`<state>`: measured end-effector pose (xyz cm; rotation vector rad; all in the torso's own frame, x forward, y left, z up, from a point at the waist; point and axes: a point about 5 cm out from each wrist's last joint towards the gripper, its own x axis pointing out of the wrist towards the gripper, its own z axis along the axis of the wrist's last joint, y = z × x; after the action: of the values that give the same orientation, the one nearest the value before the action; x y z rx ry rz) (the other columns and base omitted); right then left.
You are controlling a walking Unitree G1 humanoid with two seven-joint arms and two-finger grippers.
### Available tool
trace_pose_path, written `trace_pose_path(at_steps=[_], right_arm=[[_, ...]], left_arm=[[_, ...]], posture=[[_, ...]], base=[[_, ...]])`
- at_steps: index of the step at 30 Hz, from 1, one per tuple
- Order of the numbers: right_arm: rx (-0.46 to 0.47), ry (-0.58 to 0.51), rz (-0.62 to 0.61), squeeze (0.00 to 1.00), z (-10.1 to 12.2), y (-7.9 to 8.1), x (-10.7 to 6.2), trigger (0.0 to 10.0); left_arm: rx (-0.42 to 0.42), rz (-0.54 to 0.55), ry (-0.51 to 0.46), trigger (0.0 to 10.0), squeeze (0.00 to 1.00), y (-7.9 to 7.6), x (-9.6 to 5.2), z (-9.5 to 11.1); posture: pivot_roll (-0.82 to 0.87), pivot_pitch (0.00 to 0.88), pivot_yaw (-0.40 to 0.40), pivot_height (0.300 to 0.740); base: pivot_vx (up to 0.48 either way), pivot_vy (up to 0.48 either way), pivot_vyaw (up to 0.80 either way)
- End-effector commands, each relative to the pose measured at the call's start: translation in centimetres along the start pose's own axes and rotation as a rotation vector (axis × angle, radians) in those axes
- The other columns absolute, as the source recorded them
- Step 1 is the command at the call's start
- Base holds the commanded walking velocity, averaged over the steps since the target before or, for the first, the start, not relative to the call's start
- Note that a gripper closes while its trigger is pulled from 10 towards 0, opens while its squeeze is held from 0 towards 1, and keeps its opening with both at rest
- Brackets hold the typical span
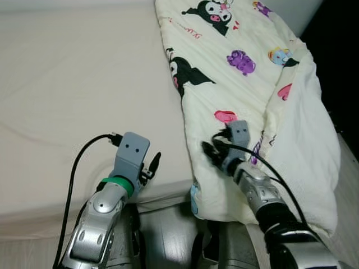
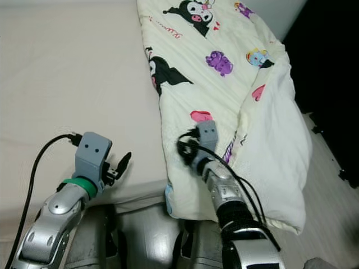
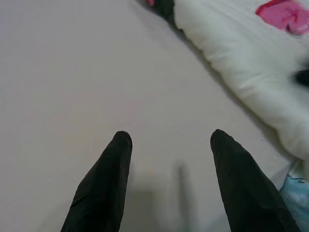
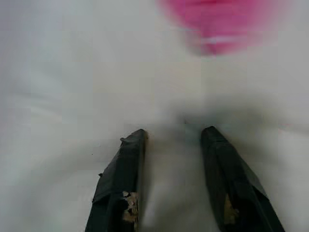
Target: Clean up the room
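Now you have the blanket [image 1: 247, 84] as the thing to tidy: a cream quilt with cartoon prints, folded into a long strip. It lies along the right side of the bed [image 1: 73, 89], and its near end hangs over the bed edge toward the robot's legs. The right part of it droops toward the floor [image 1: 348, 185] beside the bed.

Your right gripper [image 1: 208, 150] is low over the blanket near its left edge, just below a pink print [image 1: 226, 116]. In the right wrist view its two black fingers [image 4: 120, 188] stand apart, with soft white fabric between and under them; they move fast just above the cloth but do not pinch it yet, as far as I judge. Your left gripper [image 1: 154, 163] hovers over the bare sheet near the bed edge, just beside the blanket's border, with its fingers [image 3: 104, 183] also spread and holding nothing.

What could go wrong: if you close the right fingers now, you may catch only the top layer, so the fold opens when you lift. The hanging part is heavy, and a pull toward the right could drag the whole quilt off the bed. The black cable [image 1: 269, 174] on the right arm lies close to the fabric and may snag it.
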<state>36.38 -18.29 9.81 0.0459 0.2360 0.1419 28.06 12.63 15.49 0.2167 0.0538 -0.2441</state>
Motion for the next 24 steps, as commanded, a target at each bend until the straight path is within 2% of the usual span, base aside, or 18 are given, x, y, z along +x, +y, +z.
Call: trace_pose_path(at_steps=[1,3,5,7,8,9,11,13,14,15,16,18,19,20,21,22,23,24], right_arm=[[0.002,0.079,-0.161,0.00,-2.5,-3.0,-1.4,10.0],[0.002,0.079,-0.161,0.00,-2.5,-3.0,-1.4,10.0],[-0.008,0.103,-0.329,0.00,-3.9,-7.2,-3.7,10.0],[-0.008,0.103,-0.329,0.00,-3.9,-7.2,-3.7,10.0],[-0.010,0.113,-0.376,0.00,-4.6,-8.5,-4.7,10.0],[-0.010,0.113,-0.376,0.00,-4.6,-8.5,-4.7,10.0],[-0.022,0.165,-0.469,0.00,-6.7,-10.9,-7.3,10.0],[-0.022,0.165,-0.469,0.00,-6.7,-10.9,-7.3,10.0],[-0.029,0.186,-0.503,0.00,-7.4,-11.5,-8.1,10.0],[-0.029,0.219,-0.610,0.00,-8.5,-13.2,-10.0,10.0],[-0.029,0.219,-0.610,0.00,-8.5,-13.2,-10.0,10.0],[-0.027,0.262,-0.913,0.00,-9.9,-17.6,-15.4,10.0],[-0.027,0.262,-0.913,0.00,-9.9,-17.6,-15.4,10.0],[0.002,0.265,-1.096,0.00,-10.3,-19.7,-18.8,10.0],[0.002,0.265,-1.096,0.00,-10.3,-19.7,-18.8,10.0],[0.040,0.256,-1.297,0.00,-10.5,-21.8,-22.8,10.0],[0.040,0.256,-1.297,0.00,-10.5,-21.8,-22.8,10.0],[0.077,0.190,-1.602,0.00,-9.8,-24.3,-29.1,10.0]], left_arm=[[0.003,-0.006,0.032,10.0,0.00,-0.2,-0.2,-0.7],[0.003,-0.006,0.032,10.0,0.00,-0.2,-0.2,-0.7],[0.003,-0.019,0.028,10.0,0.00,-0.4,0.1,-0.5],[0.003,-0.019,0.028,10.0,0.00,-0.4,0.1,-0.5],[0.002,-0.025,0.027,10.0,0.00,-0.5,0.3,-0.5],[0.002,-0.025,0.027,10.0,0.00,-0.5,0.3,-0.5],[-0.002,-0.034,0.026,10.0,0.00,-0.7,0.5,-0.4],[-0.002,-0.034,0.026,10.0,0.00,-0.7,0.5,-0.4],[-0.004,-0.036,0.026,10.0,0.00,-0.8,0.5,-0.4],[-0.005,-0.036,0.027,10.0,0.00,-0.8,0.5,-0.4],[-0.005,-0.036,0.027,10.0,0.00,-0.8,0.5,-0.4],[-0.006,-0.037,0.026,10.0,0.00,-0.8,0.5,-0.4],[-0.006,-0.037,0.026,10.0,0.00,-0.8,0.5,-0.4],[-0.006,-0.037,0.026,10.0,0.00,-0.8,0.6,-0.4],[-0.006,-0.037,0.026,10.0,0.00,-0.8,0.6,-0.4],[-0.006,-0.038,0.026,10.0,0.00,-0.7,0.6,-0.4],[-0.006,-0.038,0.026,10.0,0.00,-0.7,0.6,-0.4],[-0.006,-0.039,0.026,10.0,0.00,-0.7,0.7,-0.5]], posture=[[0.20,0.305,-0.002,0.599],[0.20,0.305,-0.002,0.599],[0.19,0.294,0.001,0.599],[0.19,0.294,0.001,0.599],[0.18,0.289,0.001,0.599],[0.18,0.289,0.001,0.599],[0.16,0.276,-0.002,0.599],[0.16,0.276,-0.002,0.599],[0.16,0.276,-0.002,0.599],[0.15,0.271,-0.006,0.599],[0.15,0.271,-0.006,0.599],[0.15,0.268,-0.007,0.599],[0.15,0.268,-0.007,0.599],[0.14,0.264,-0.006,0.599],[0.14,0.264,-0.006,0.599],[0.14,0.261,-0.004,0.599],[0.14,0.261,-0.004,0.599],[0.13,0.259,-0.002,0.599]], base=[[0.000,0.000,0.00],[0.000,0.000,0.00],[0.000,0.000,0.00],[0.000,0.000,0.00],[0.000,0.000,0.00],[0.000,0.000,0.00],[0.000,0.000,0.00],[0.000,0.000,0.00],[0.000,0.000,0.00],[0.000,0.000,0.00],[0.000,0.000,0.00],[0.000,0.000,0.00],[0.000,0.000,0.00],[0.000,0.000,0.00],[0.000,0.000,0.00],[0.000,0.000,0.00],[0.000,0.000,0.00],[0.000,0.000,0.00]])
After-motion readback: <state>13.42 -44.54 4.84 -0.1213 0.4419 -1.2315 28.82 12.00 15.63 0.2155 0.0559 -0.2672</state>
